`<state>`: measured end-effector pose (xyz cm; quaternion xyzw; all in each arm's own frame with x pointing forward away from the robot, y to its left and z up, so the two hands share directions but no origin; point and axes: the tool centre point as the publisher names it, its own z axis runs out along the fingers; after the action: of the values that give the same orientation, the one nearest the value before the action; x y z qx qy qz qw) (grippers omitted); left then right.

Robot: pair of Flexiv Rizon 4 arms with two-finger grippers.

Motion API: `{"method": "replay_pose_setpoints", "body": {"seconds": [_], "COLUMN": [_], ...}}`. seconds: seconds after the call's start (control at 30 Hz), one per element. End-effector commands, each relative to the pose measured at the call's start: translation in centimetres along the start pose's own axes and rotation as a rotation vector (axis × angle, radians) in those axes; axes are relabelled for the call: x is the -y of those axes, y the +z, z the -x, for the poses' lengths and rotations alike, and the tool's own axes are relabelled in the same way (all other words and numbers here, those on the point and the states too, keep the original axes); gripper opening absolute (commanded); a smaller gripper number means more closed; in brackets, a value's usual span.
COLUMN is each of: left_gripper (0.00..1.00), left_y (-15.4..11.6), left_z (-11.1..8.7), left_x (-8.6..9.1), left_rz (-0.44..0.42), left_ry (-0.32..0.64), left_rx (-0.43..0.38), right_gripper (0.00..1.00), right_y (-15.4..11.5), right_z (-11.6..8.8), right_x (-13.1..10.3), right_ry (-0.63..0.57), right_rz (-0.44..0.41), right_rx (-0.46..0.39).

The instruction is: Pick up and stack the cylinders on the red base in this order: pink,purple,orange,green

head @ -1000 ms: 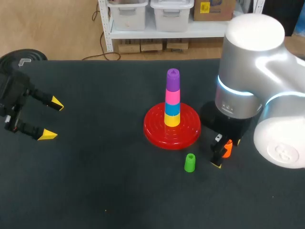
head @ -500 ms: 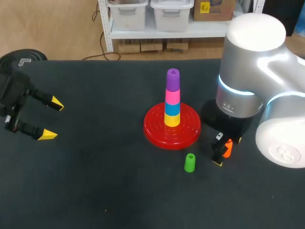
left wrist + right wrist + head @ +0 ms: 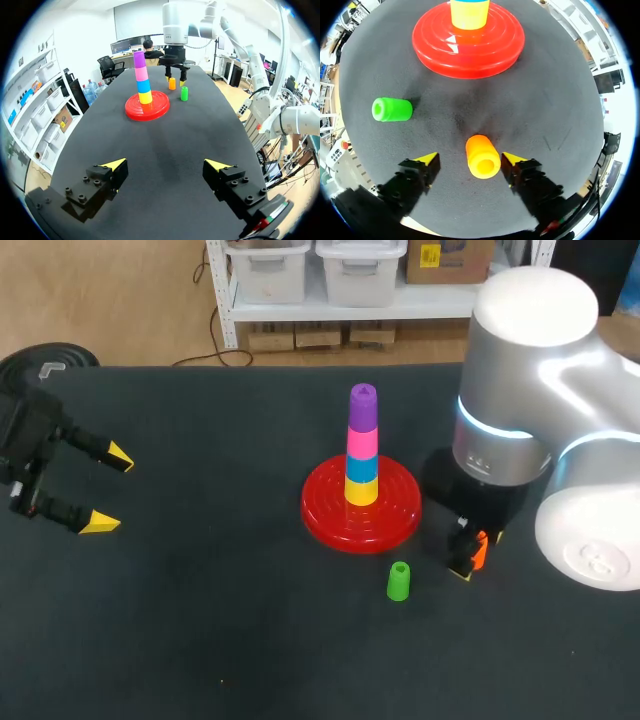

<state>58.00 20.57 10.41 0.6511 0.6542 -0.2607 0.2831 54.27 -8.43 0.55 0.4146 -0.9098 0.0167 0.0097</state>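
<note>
closest to the head camera is the green cylinder (image 3: 398, 581), upright on the table (image 3: 200, 640) just in front of the red base (image 3: 325, 515). it hasn't budged in the last second.

just beside it is where the only real change is. the right gripper (image 3: 470, 160) has crept a tiny bit over the past second, settling in around the orange cylinder (image 3: 482, 156). from the wrist cam, the claw is open and straddling it. the cylinder sits between the two yellow tips, closer to one finger than the other, and there's a clear gap on the wider side, so it's not pinched yet. the orange one looks like it's still standing on the table.

further back, the base holds a stack of yellow (image 3: 361, 490), blue (image 3: 361, 468), pink cylinder (image 3: 362, 445) and purple cylinder (image 3: 363, 410) on top. nothing there has moved.

off to the side, the left gripper (image 3: 110, 490) hangs wide open with nothing in it, same spot as before and well away from everything.

my read: pink and purple are done and orange is next. that little shift looks like final lining up before the squeeze. i'd want it centred first, or the near finger will shove the cylinder sideways.
</note>
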Motion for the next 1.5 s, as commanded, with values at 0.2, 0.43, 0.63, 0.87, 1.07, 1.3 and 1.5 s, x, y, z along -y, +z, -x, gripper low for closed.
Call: {"method": "replay_pose_setpoints", "body": {"seconds": [0.2,0.43,0.63,0.87,1.07,1.3,1.5], "left_gripper": [1.0,1.0,1.0,1.0,1.0,1.0,1.0], "left_y": [0.0,0.0,0.0,0.0,0.0,0.0,0.0], "left_z": [-0.1,-0.1,-0.1,-0.1,-0.1,-0.1,-0.1], "left_x": [0.0,0.0,0.0,0.0,0.0,0.0,0.0], "left_rz": [0.003,0.003,0.003,0.003,0.003,0.003,0.003], "left_ry": [0.003,0.003,0.003,0.003,0.003,0.003,0.003], "left_rx": [0.003,0.003,0.003,0.003,0.003,0.003,0.003], "right_gripper": [0.0,0.0,0.0,0.0,0.0,0.0,0.0], "right_y": [0.1,0.1,0.1,-1.1,-4.1,-9.6,-15.2], "right_z": [0.1,0.1,0.0,0.0,0.1,1.3,4.3], "right_x": [0.0,0.0,0.1,0.3,0.4,0.7,0.8], "right_ry": [-0.003,-0.005,-0.006,-0.007,-0.017,-0.061,-0.128], "right_rz": [0.009,0.011,0.013,-0.006,-0.047,-0.095,-0.115], "right_rx": [-0.007,-0.012,-0.008,0.042,0.075,0.116,0.137]}}
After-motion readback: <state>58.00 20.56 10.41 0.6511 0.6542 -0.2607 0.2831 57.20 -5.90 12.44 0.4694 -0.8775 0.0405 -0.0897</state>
